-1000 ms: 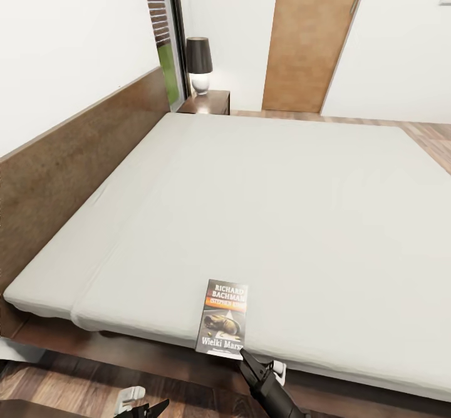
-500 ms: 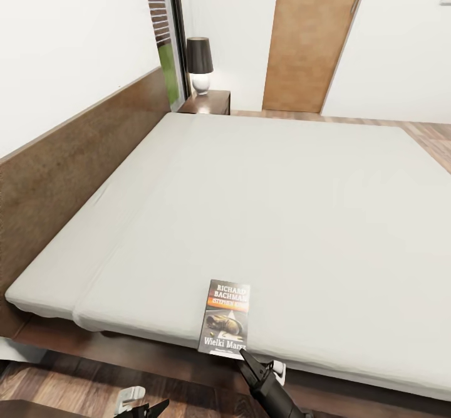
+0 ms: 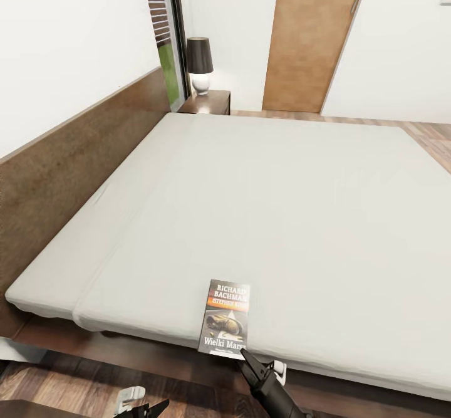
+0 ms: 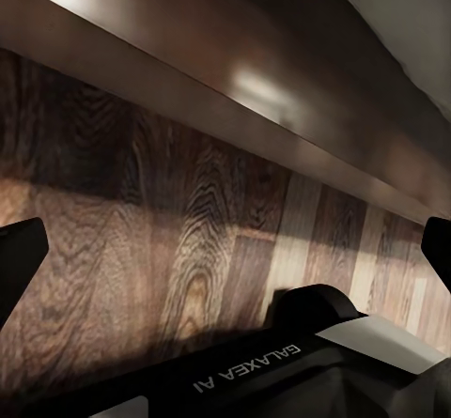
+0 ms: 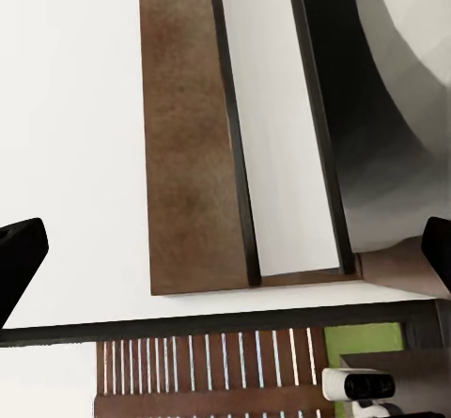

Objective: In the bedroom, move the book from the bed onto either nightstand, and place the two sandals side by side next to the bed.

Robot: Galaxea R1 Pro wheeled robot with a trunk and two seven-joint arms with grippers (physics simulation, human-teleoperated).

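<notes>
Right hand: fingers spread wide per its wrist view, holding nothing, tip just below the book. Left hand: likewise spread, over the floor. Book lies flat at the bed near edge.

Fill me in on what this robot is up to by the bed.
The robot stands at the near edge of the bed. The book lies flat near that edge, not yet picked up. The right pincer is just below the book's near corner, fingers spread in the wrist view and empty. The left pincer hangs low over the floor, also open. A nightstand with a lamp stands at the far side.
</notes>
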